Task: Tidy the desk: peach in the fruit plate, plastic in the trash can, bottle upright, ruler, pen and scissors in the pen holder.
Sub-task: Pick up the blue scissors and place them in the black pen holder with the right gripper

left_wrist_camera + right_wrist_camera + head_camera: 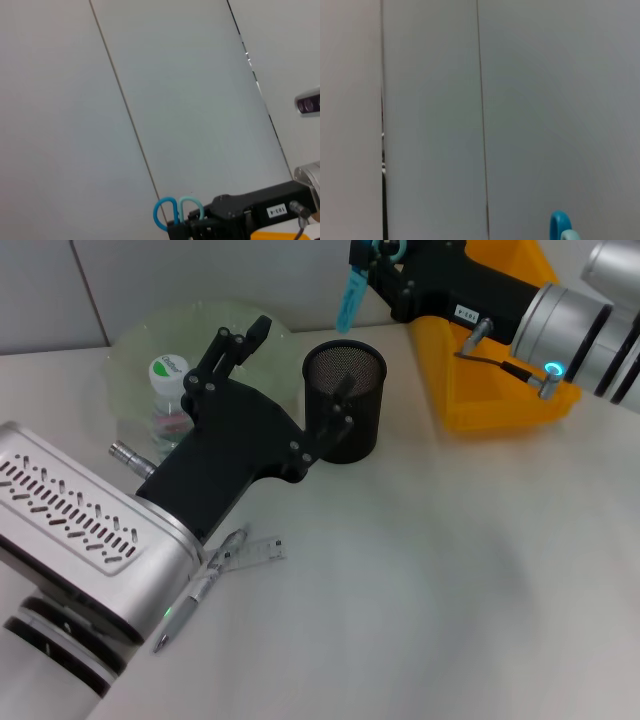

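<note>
Now we've got the scissors (349, 300) hanging blades-down, gripped by our right gripper (372, 262) just above the pen holder (344, 400), toward the desk's (430, 590) far edge. From the left wrist view we see the blue handles (177, 212) poking out past the black fingers clamped on them. The mesh holder stands upright, and the blades haven't entered it. Our left gripper (300, 390) sits beside the holder, one finger up over the fruit plate (135, 350), the other in the air, clear of the holder; it's spread wide, holding nothing. The bottle (170, 400) stands on the clear plate, capped, just behind our left arm. Near the desk's left front corner the pen (200, 590) and ruler (250, 554) lie flat, crossing each other. The orange trash can (500, 390) sits at the far right, under our right arm.
</note>
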Controlling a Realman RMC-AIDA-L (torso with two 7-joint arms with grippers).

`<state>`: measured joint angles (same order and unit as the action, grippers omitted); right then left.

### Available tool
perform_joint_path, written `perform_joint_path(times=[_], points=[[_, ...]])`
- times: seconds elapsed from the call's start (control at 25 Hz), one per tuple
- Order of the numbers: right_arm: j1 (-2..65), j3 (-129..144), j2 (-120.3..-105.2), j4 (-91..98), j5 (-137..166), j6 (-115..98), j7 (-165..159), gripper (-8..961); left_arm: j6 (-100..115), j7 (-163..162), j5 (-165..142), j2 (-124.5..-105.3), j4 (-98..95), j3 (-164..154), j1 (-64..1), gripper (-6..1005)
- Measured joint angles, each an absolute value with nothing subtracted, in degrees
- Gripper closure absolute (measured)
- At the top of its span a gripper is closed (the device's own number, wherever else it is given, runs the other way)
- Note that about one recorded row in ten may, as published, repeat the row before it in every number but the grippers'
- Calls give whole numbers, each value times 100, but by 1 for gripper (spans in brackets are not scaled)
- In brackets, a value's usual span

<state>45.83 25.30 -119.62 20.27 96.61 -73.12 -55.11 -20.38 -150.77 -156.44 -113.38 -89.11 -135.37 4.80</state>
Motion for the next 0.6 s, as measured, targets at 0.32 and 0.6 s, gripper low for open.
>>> perform_joint_path(times=[0.32, 0.6], points=[[4645, 2906, -11962, 1888, 9658, -6672, -5502, 793, -1997, -15107, -15635, -11352, -8892, -13507, 362, 172], [4694, 3192, -11962, 1728, 9660, -6312, -5493, 783, -1892, -15145, -15635, -11423, -8766, -13511, 173, 172]])
